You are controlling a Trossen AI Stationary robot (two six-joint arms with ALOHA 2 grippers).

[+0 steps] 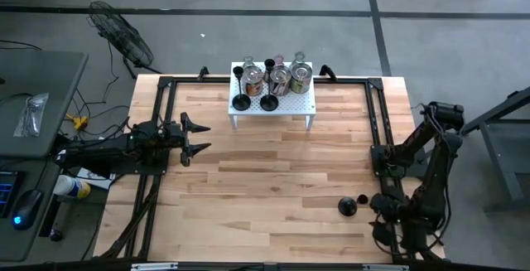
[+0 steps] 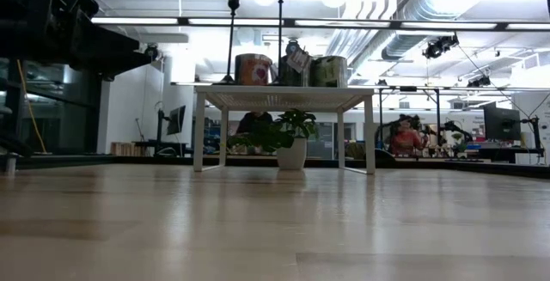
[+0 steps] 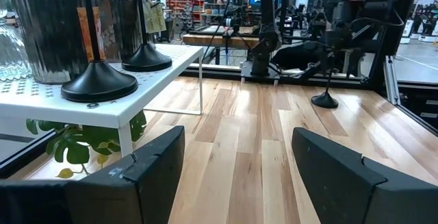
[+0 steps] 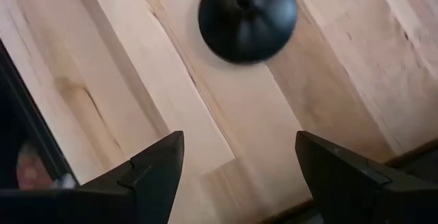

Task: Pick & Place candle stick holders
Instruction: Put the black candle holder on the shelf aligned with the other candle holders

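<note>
A white perforated rack (image 1: pixel 273 109) stands at the table's far middle. On it stand two black candle stick holders (image 1: pixel 240 101) (image 1: pixel 269 101) with round bases and thin stems, and several squat silvery and clear-glass holders (image 1: pixel 280 78). A third black holder (image 1: pixel 348 207) stands upright on its round base on the table at the near right. My right gripper (image 1: pixel 381 207) is open just right of it; the right wrist view shows its base (image 4: pixel 248 17) ahead of my open fingers (image 4: pixel 239 148). My left gripper (image 1: pixel 195 136) is open and empty at the table's left.
A black metal frame (image 1: pixel 166 84) runs along the table's left, far and right edges. The bare wooden tabletop (image 1: pixel 273 180) spreads between the rack and the near edge. In the left wrist view the rack's near corner (image 3: pixel 123 118) lies close ahead of my left gripper (image 3: pixel 238 142).
</note>
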